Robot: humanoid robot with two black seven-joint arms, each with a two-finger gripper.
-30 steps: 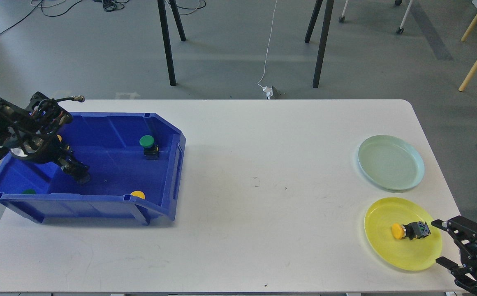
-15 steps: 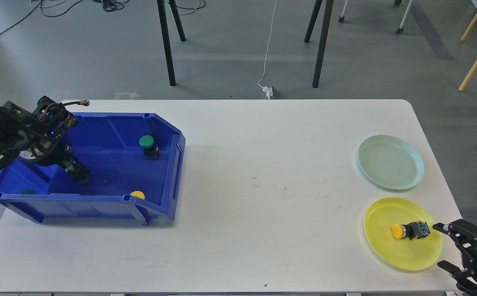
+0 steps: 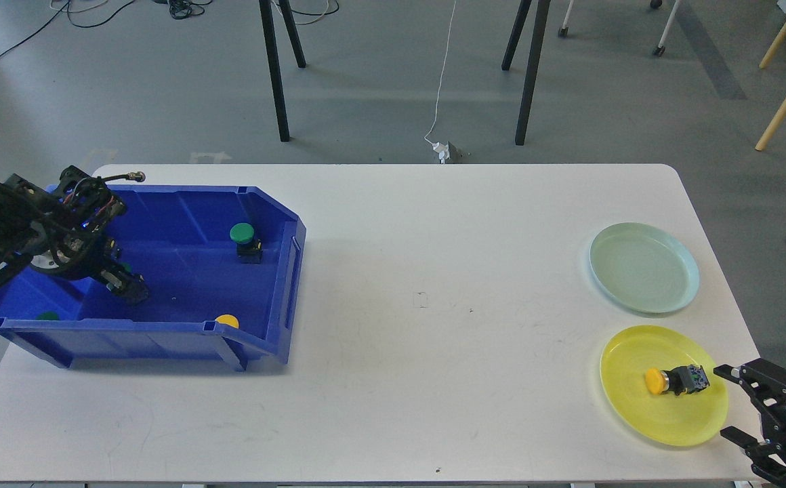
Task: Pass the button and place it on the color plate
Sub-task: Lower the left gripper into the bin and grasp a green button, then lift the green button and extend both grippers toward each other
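A blue bin [image 3: 162, 217] stands on the left of the table. In it are a green button [image 3: 242, 234] at the back, a yellow button [image 3: 227, 320] by the front wall and a green button [image 3: 47, 316] half hidden at the front left. My left gripper [image 3: 125, 285] reaches down into the bin's left half; it looks dark and I cannot tell its fingers apart. A yellow button [image 3: 654, 380] with a black base lies on its side on the yellow plate [image 3: 664, 423]. My right gripper [image 3: 732, 401] is open and empty just right of that plate.
A pale green plate [image 3: 644, 268] with nothing on it sits behind the yellow plate near the table's right edge. The white table [image 3: 433, 305] is bare between bin and plates. Chair and table legs stand on the floor beyond the far edge.
My left arm has shifted slightly inside the bin, its gripper staying near the bin's floor. My right gripper has stayed where it was, by the yellow plate.
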